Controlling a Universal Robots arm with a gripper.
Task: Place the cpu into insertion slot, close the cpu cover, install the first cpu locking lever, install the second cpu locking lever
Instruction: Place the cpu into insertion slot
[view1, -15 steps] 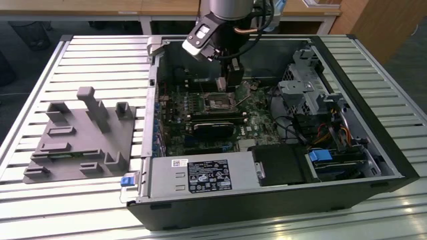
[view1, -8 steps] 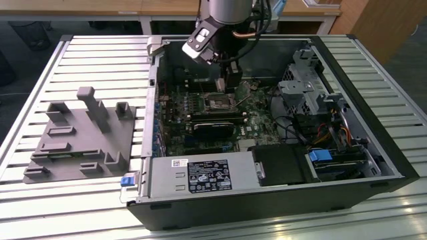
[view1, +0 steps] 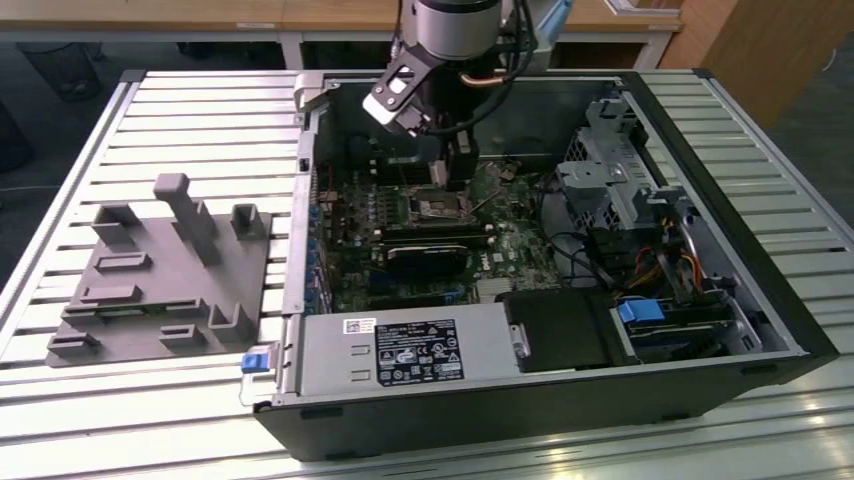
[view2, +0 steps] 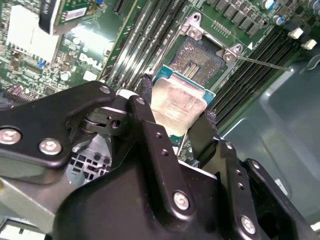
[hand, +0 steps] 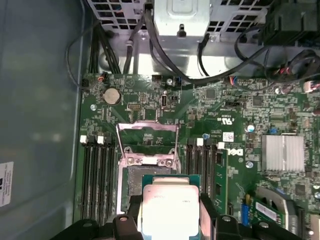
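Note:
My gripper (view2: 176, 109) is shut on the cpu (view2: 177, 102), a silver-topped square chip with a green rim, pinched by its edges between two black fingers (view2: 145, 97). It hangs just above the motherboard, close beside the insertion slot (view2: 200, 57), whose dark centre lies bare. In the first wrist view the cpu (hand: 169, 209) covers part of the insertion slot (hand: 131, 186), and the cpu cover (hand: 147, 134) stands swung open beyond it. A thin locking lever (view2: 265, 62) sticks out to the side, unlatched. In the exterior view the gripper (view1: 457, 165) reaches into the open case over the slot (view1: 438, 205).
Long memory slots (hand: 97, 175) flank the socket on both sides. A black graphics card (view1: 434, 262) lies near the socket, a drive cage (view1: 614, 180) with cables at the exterior view's right. A grey fixture block (view1: 160, 270) sits outside the case on the slatted table.

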